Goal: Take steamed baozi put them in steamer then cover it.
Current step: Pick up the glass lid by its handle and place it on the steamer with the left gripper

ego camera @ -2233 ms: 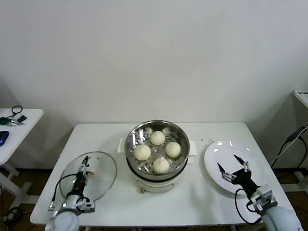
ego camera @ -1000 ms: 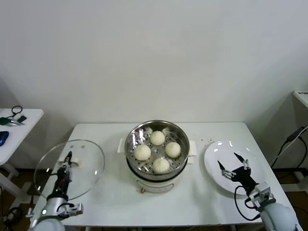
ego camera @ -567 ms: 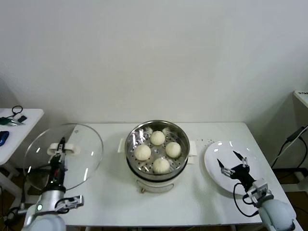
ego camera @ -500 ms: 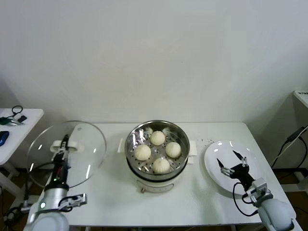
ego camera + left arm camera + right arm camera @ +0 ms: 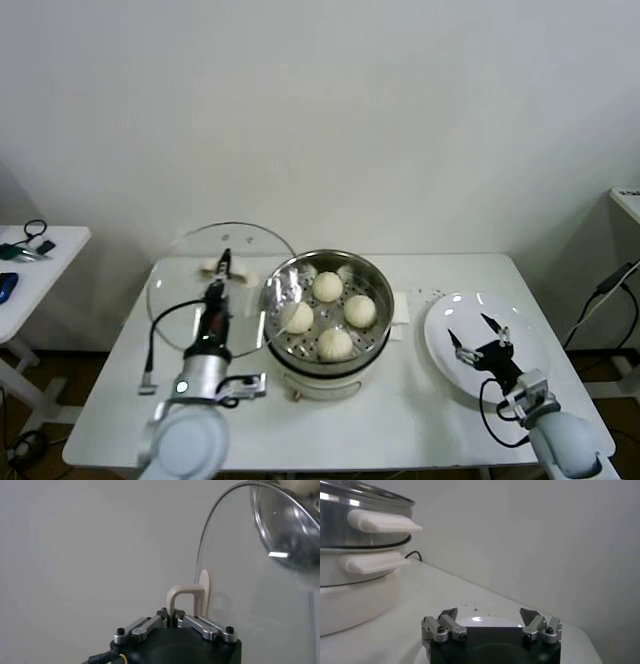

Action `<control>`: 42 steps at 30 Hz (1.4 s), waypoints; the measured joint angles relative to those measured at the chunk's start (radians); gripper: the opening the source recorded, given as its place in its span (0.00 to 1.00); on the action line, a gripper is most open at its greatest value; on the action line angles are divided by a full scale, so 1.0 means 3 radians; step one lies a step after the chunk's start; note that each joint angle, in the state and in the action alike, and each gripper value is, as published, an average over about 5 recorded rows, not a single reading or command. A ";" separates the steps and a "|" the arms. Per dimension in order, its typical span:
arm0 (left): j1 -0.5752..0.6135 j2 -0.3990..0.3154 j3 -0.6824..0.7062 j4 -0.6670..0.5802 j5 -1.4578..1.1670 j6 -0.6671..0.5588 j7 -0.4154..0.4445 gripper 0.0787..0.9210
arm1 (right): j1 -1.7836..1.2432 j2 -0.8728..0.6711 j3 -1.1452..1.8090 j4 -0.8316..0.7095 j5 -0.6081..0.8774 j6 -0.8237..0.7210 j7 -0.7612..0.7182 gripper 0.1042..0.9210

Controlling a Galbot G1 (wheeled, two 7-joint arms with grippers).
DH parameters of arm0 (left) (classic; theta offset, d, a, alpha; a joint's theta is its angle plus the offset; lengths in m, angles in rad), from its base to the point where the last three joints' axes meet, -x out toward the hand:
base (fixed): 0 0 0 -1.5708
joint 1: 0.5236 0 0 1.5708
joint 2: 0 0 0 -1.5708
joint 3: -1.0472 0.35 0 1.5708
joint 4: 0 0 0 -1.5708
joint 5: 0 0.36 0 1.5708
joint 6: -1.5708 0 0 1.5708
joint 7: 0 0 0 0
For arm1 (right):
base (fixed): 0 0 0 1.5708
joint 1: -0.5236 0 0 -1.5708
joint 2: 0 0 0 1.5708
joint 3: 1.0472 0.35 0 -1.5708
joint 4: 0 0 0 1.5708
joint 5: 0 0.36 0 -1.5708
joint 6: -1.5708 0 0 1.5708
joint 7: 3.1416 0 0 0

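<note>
The head view looks forward and down from above onto the whole worktop [image 5: 420, 420], wall behind. The left wrist view sits close behind the left tool [image 5: 174, 622], facing the wall past the cover [image 5: 260, 580], which the head view also shows [image 5: 190, 290]. The right wrist view sits low, just behind the right tool [image 5: 490, 622], facing across the worktop at the steamer [image 5: 355, 555], shared with the head view [image 5: 327, 305]

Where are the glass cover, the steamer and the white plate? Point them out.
glass cover [image 5: 180, 290], head view, on the clear pane left of its handle.
steamer [image 5: 327, 362], head view, on the near steel wall below the rim.
white plate [image 5: 450, 310], head view, on the bare near-left surface.
</note>
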 measured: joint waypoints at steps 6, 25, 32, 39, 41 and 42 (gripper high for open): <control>-0.0342 -0.0274 0.0408 0.0142 0.0227 0.0193 0.0374 0.08 | -0.0020 0.0040 0.0021 -0.0019 -0.0036 0.0011 0.0008 0.88; -0.0609 -0.1261 0.0832 0.0798 0.0639 0.0359 0.0661 0.08 | -0.0082 0.0115 0.0125 -0.0080 -0.0086 0.0074 -0.0010 0.88; -0.0629 -0.1473 0.0848 0.0952 0.0684 0.0359 0.0658 0.08 | -0.0110 0.0127 0.0166 -0.0108 -0.0091 0.0107 -0.0029 0.88; -0.0611 -0.1590 0.0892 0.1038 0.0732 0.0358 0.0639 0.08 | -0.0128 0.0137 0.0188 -0.0120 -0.0094 0.0132 -0.0044 0.88; -0.0604 -0.1614 0.0903 0.1053 0.0745 0.0358 0.0637 0.08 | -0.0129 0.0141 0.0191 -0.0124 -0.0095 0.0139 -0.0047 0.88; -0.0605 -0.1624 0.0905 0.1064 0.0751 0.0357 0.0637 0.08 | -0.0129 0.0143 0.0192 -0.0126 -0.0095 0.0143 -0.0049 0.88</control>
